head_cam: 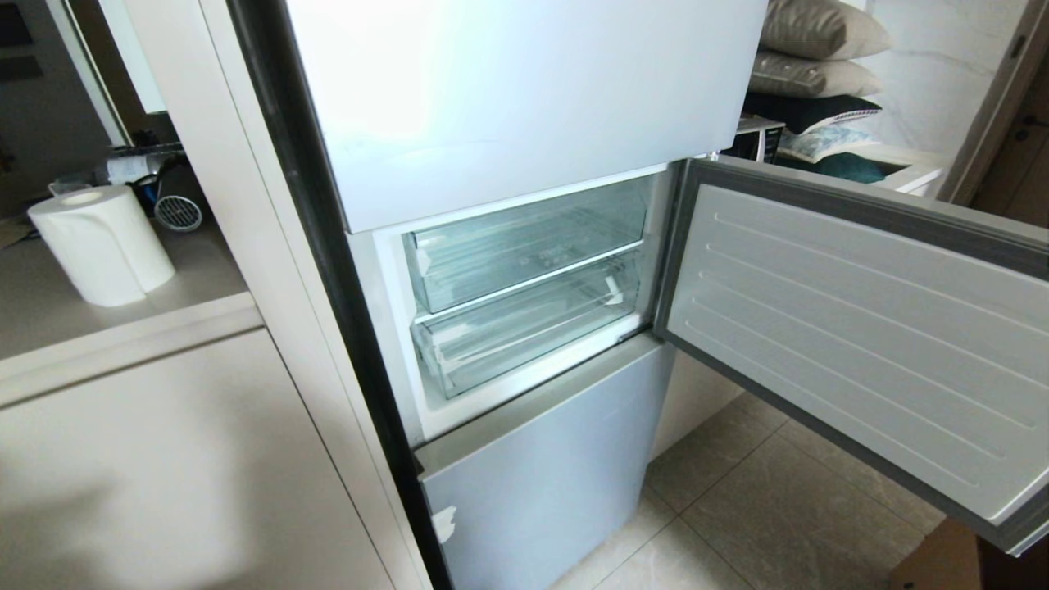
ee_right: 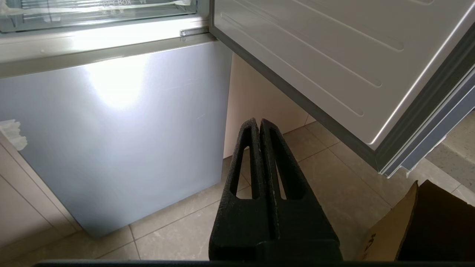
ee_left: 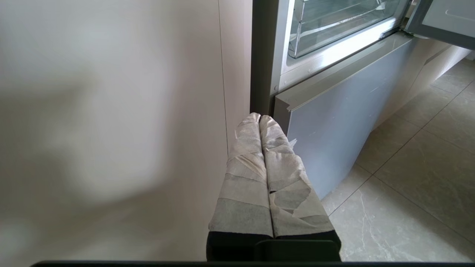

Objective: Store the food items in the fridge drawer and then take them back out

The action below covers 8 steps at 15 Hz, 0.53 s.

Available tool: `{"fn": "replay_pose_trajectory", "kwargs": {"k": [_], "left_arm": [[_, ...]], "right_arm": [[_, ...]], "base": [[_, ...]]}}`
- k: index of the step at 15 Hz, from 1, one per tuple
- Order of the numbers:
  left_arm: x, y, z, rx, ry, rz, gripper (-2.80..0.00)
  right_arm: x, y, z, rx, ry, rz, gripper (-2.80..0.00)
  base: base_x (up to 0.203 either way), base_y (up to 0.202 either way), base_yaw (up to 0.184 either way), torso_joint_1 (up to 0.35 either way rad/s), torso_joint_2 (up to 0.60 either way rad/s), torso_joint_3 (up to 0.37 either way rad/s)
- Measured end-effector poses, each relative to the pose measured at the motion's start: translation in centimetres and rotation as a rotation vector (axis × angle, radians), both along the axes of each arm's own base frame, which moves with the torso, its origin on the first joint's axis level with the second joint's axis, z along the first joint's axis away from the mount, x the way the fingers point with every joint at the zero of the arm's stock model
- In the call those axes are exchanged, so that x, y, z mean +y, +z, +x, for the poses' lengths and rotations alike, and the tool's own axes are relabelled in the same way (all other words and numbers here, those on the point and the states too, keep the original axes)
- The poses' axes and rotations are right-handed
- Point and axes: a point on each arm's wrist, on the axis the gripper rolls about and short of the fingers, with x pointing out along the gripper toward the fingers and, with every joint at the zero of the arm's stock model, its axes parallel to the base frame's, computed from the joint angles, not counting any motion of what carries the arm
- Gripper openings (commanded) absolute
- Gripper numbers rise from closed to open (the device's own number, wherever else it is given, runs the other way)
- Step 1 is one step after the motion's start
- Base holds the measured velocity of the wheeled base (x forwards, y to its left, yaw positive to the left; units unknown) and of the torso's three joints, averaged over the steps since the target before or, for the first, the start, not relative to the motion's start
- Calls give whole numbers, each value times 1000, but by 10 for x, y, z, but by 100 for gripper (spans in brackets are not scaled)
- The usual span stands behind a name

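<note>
Beige tiled floor [head_cam: 762, 524] with thin grout lines, glossy under soft light. Pale cabinet panel [head_cam: 164, 475] at left, topped by a counter [head_cam: 98, 324] bearing a paper roll [head_cam: 102, 244] (a small round grilled device [head_cam: 178, 213] just behind). Pillows [head_cam: 815, 49] stacked at the far right against a marbled wall [head_cam: 942, 65]. Cardboard box [ee_right: 426, 226] on the floor.

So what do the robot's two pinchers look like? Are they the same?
No. The left gripper has two long tapering fingers wrapped in whitish crinkled tape, black at the base. The right gripper is bare black foam-like material, with a long slot cut through each finger.
</note>
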Motion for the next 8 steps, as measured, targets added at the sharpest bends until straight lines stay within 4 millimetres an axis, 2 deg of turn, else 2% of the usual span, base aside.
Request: {"fn": "replay_pose_trajectory", "kwargs": {"k": [8], "left_arm": [[0,2,-1,-8,-10,52,-280]], "right_arm": [[0,0,0,0,0,0,-280]], "base": [[0,0,0,0,0,0]]}}
